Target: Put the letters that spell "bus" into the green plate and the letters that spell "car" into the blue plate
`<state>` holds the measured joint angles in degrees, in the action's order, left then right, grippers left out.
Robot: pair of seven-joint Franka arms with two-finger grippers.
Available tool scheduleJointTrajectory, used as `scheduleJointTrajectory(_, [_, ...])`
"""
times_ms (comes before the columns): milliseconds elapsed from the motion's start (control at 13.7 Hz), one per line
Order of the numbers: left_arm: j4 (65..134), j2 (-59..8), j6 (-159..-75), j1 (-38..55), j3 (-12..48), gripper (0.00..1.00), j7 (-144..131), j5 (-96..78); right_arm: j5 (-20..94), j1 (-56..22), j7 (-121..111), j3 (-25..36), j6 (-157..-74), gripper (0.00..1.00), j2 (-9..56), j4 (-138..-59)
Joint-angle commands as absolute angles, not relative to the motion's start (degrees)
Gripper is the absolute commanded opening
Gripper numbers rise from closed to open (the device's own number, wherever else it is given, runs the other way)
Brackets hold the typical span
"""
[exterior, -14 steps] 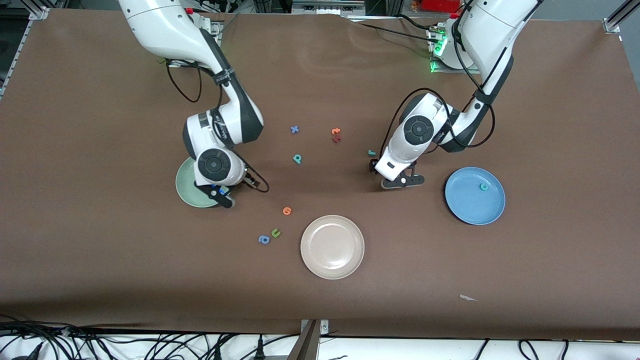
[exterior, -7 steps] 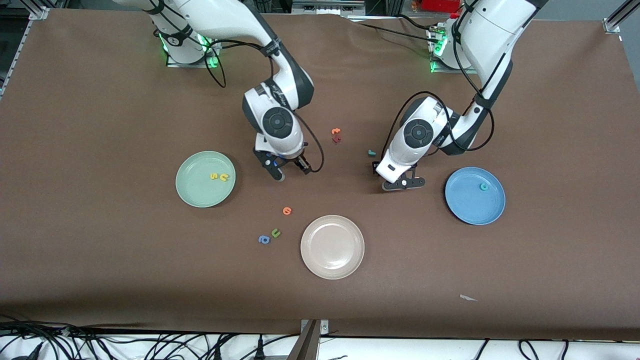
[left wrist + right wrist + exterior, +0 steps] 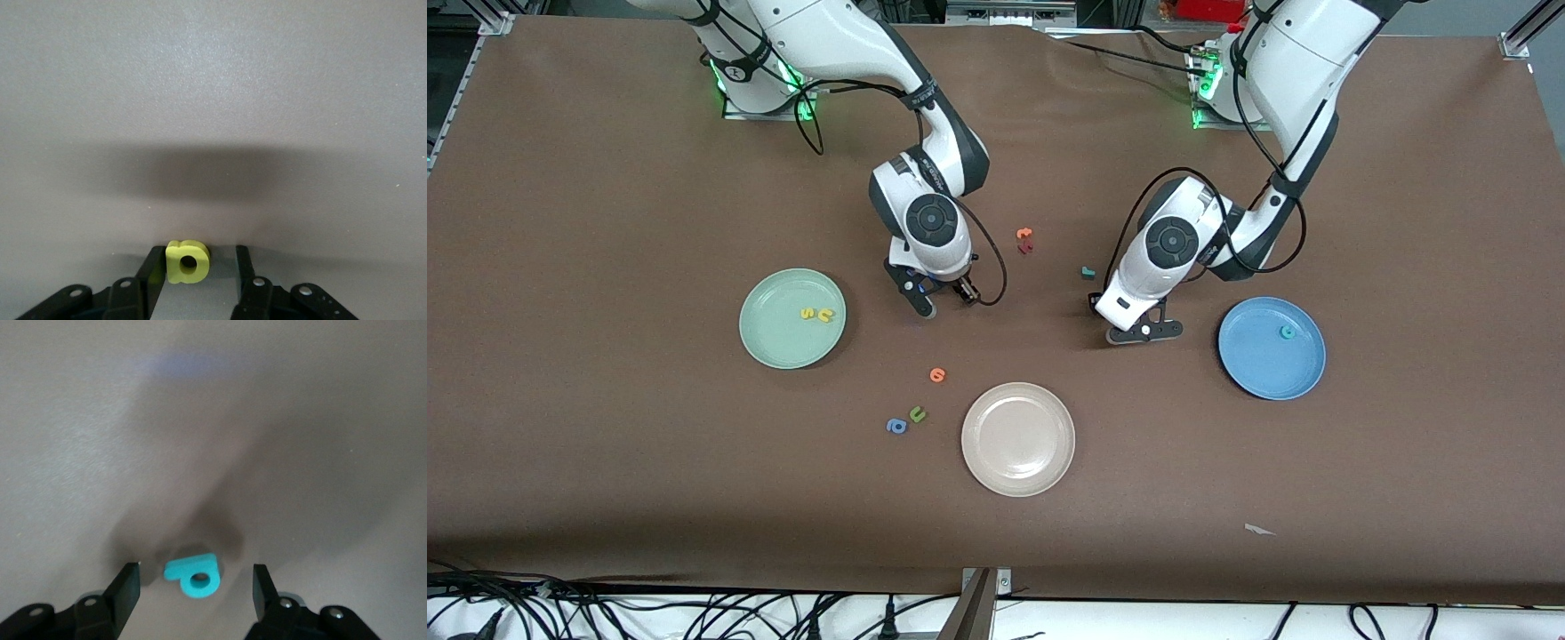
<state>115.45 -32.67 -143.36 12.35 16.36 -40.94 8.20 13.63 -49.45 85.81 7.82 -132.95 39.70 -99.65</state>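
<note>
Left gripper [image 3: 197, 280] jaws spread around small yellow a [image 3: 187, 261], near blue plate [image 3: 1254, 364]. Right gripper [image 3: 197, 590] jaws spread around tiny teal b [image 3: 194, 575].

We see a plain brown table [image 3: 605, 444]. The green plate [image 3: 769, 342] is pale mint, with a yellow s [image 3: 807, 313] and a yellow u [image 3: 824, 316] on it. The blue plate [image 3: 1263, 369] is plain mid-blue, with a teal c [image 3: 1287, 332] at its two o'clock. A third plate [image 3: 1018, 438] is beige-white. Loose letters show orange [image 3: 937, 375], blue [image 3: 895, 426], green [image 3: 917, 414] and teal [image 3: 1088, 272]. The left gripper [image 3: 197, 280] has black fingers around a yellow letter [image 3: 187, 261]; the right gripper [image 3: 197, 590], also black, frames a teal letter [image 3: 193, 575].
</note>
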Motion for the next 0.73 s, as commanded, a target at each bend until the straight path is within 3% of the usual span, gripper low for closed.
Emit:
scheduleJointTrajectory(0, [114.4, -33.4, -143.4, 12.3, 16.0, 0.45, -42.0, 10.9, 14.7, -50.4, 88.1, 8.1, -135.2, 0.65, 39.1, -101.3])
scheduleJointTrajectory(292, [114.4, -33.5, -143.4, 12.0, 16.0, 0.20, -42.0, 12.7, 14.7, -50.9, 89.0, 8.2, -136.1, 0.53, 39.3, -101.3])
scheduleJointTrajectory(656, [114.5, -32.6, -142.4, 11.3, 16.0, 0.16, -41.5, 12.7, 14.6, -50.9, 88.5, 8.2, -135.8, 0.24, 39.2, -101.2])
